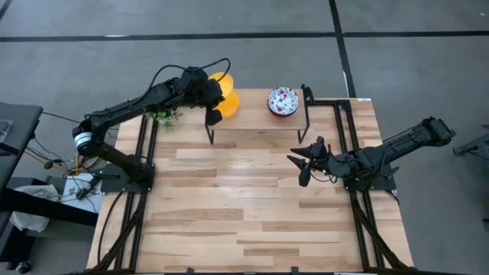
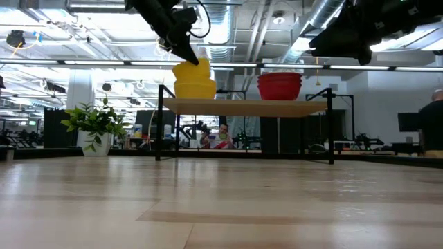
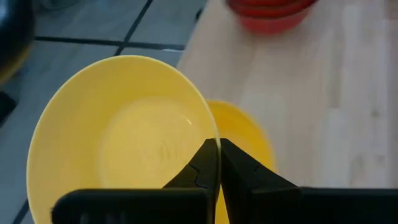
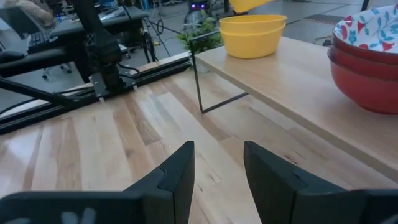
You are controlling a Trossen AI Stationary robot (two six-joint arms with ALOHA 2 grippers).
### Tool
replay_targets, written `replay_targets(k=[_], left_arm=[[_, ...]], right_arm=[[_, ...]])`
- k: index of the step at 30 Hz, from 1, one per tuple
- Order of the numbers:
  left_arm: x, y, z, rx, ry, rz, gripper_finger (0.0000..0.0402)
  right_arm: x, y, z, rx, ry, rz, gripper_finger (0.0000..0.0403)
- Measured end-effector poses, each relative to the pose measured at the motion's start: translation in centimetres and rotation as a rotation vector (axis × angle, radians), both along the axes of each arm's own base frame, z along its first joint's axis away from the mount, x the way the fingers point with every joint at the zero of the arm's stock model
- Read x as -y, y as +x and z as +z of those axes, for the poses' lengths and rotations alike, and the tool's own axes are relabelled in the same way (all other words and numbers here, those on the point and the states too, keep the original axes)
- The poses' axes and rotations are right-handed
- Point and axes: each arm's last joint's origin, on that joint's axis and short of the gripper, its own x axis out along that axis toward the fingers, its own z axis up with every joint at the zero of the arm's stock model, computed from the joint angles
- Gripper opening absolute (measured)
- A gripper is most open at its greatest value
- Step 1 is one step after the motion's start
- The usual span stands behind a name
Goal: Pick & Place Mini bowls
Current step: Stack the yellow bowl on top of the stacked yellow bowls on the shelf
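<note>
My left gripper [image 1: 209,93] is over the left end of a raised wooden shelf [image 1: 256,121] at the table's far side, shut on a plain yellow mini bowl [image 3: 118,137]. That bowl [image 2: 187,69] hangs tilted just above a stack of yellow bowls [image 2: 195,88], which sits on the shelf by its base. A stack of bowls, white with floral speckle inside and red outside [image 1: 283,101], rests on the shelf's right part [image 4: 367,56]. My right gripper [image 1: 306,159] waits open over the table's right side, short of the shelf [image 4: 217,168]. My left gripper pinches the yellow bowl's rim [image 3: 211,134], one finger inside the bowl and one outside its wall. The fingers [image 3: 196,168] come from above, slanting down. The bowl is lifted clear of the stack [image 4: 252,34] and tilted.
A small green potted plant [image 1: 163,114] stands on the table left of the shelf [image 2: 95,124]. The shelf stands on thin black metal legs [image 4: 198,81]. Black rails run along both sides of the table [image 1: 145,176]. Bare wooden tabletop [image 1: 244,206] lies before the shelf.
</note>
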Motion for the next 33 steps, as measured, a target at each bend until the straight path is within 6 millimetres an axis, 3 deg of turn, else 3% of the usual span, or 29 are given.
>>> replay_targets(k=[9,24,33], left_arm=[[1.4,0.7,0.0,0.001,-0.005,-0.134,0.001],[1.6,0.6,-1.7,-0.098,0.058,-0.117,0.0013],[1.5,0.6,-1.7,-0.092,0.059,-0.114,0.0053]], right_arm=[[0.0,0.0,0.0,0.015,0.034,-0.007,0.0129],[0.0,0.0,0.1,0.021,0.039,0.0,0.0129],[-0.1,0.0,0.1,0.019,0.045,0.015,0.0129]])
